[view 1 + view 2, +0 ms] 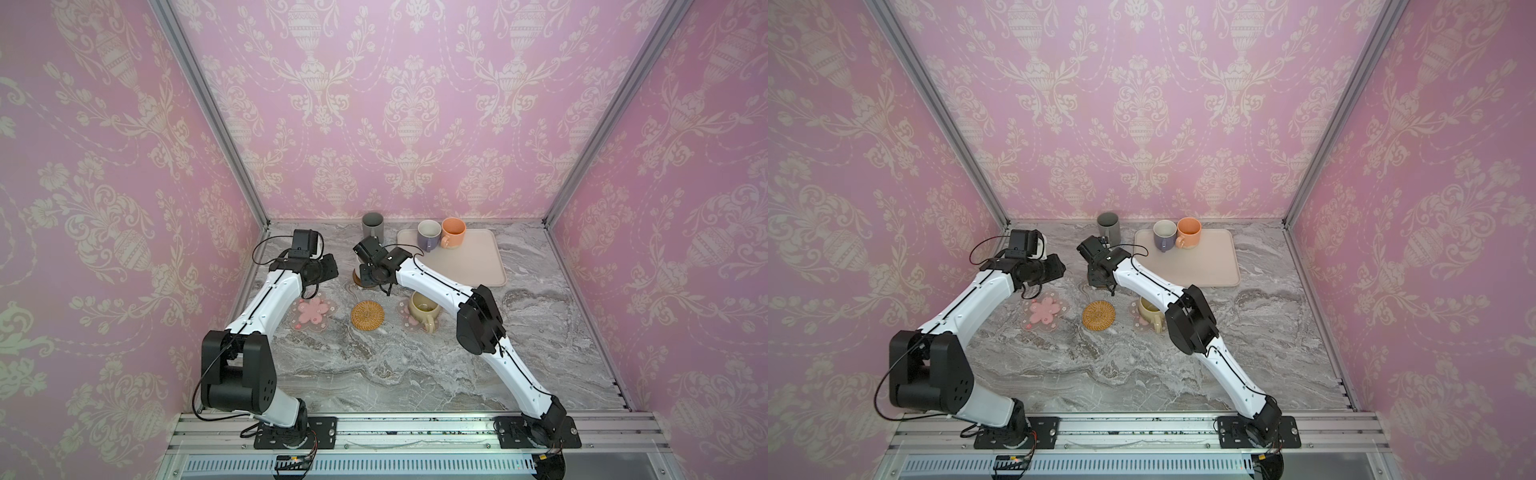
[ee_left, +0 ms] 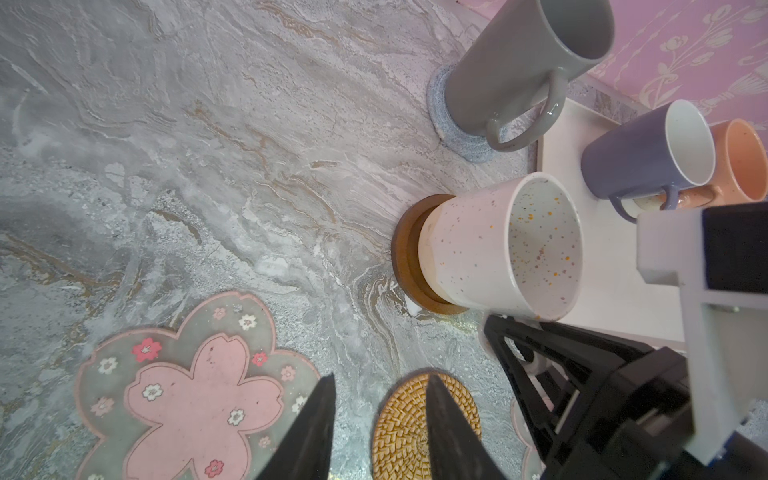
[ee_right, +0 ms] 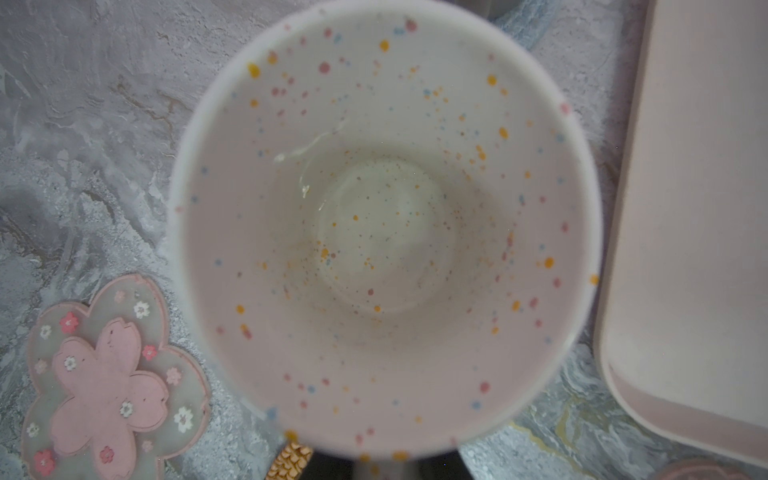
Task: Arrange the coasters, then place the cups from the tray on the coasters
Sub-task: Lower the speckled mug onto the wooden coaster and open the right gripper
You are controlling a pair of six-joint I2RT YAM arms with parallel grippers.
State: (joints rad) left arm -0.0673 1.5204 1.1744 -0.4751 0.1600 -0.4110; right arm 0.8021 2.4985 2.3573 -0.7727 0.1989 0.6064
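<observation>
The speckled white cup (image 2: 498, 249) stands on the brown disc coaster (image 2: 405, 249), and my right gripper (image 2: 513, 332) is shut on its handle side; the cup's inside (image 3: 382, 228) fills the right wrist view. A tall grey cup (image 1: 372, 226) sits on the light-blue coaster (image 2: 457, 137). Lavender (image 1: 429, 235) and orange (image 1: 453, 232) cups stand on the tray (image 1: 465, 266). The beige cup (image 1: 423, 309) rests on one flower coaster (image 1: 405, 322). The other flower coaster (image 1: 313, 312) and the rattan coaster (image 1: 368, 316) lie bare. My left gripper (image 2: 380, 376) hangs open and empty above them.
The marble tabletop (image 1: 395, 374) runs from the coasters to the front rail. Pink patterned walls close in the back and both sides. My right arm's elbow (image 1: 480, 320) hangs beside the beige cup.
</observation>
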